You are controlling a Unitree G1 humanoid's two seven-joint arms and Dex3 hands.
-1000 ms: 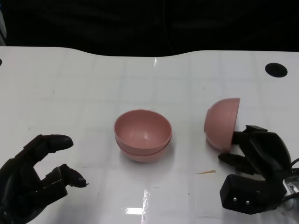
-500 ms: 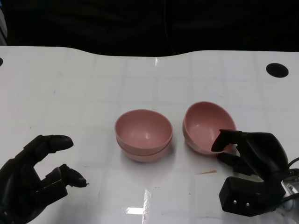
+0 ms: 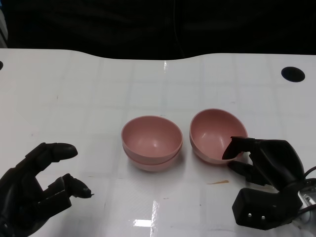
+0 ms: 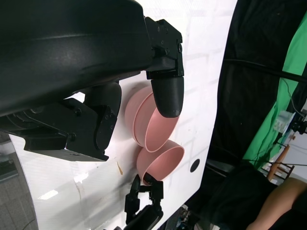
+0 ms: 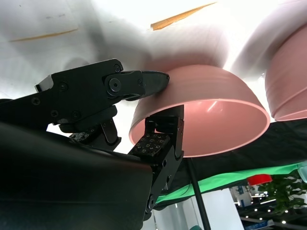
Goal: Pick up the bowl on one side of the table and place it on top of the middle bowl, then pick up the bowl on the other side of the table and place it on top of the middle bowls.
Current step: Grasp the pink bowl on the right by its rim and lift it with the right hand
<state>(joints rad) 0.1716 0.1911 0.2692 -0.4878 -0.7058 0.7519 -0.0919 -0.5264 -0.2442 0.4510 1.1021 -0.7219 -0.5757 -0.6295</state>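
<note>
Two pink bowls sit nested as the middle stack (image 3: 151, 141) at the table's centre, also seen as the stack (image 4: 144, 120) and the stack (image 5: 290, 81) in the wrist views. A third pink bowl (image 3: 214, 134) hangs just right of the stack, tilted, its opening facing up and toward me. My right hand (image 3: 264, 163) pinches its near rim; the right wrist view shows fingers (image 5: 120, 86) on the outer wall of the bowl (image 5: 206, 115) and one inside. My left hand (image 3: 34, 190) hangs above the table at the lower left with fingers mostly closed, holding nothing.
The white table (image 3: 74, 98) has a curved far edge against a black backdrop. A dark round hole (image 3: 292, 74) lies at the far right. A thin tan sliver (image 3: 217, 182) lies on the table near my right hand. A person's arm (image 4: 278, 201) shows beside the table.
The right hand turned the held bowl from on its side to opening-up and carried it left toward the stack. The left hand stayed still.
</note>
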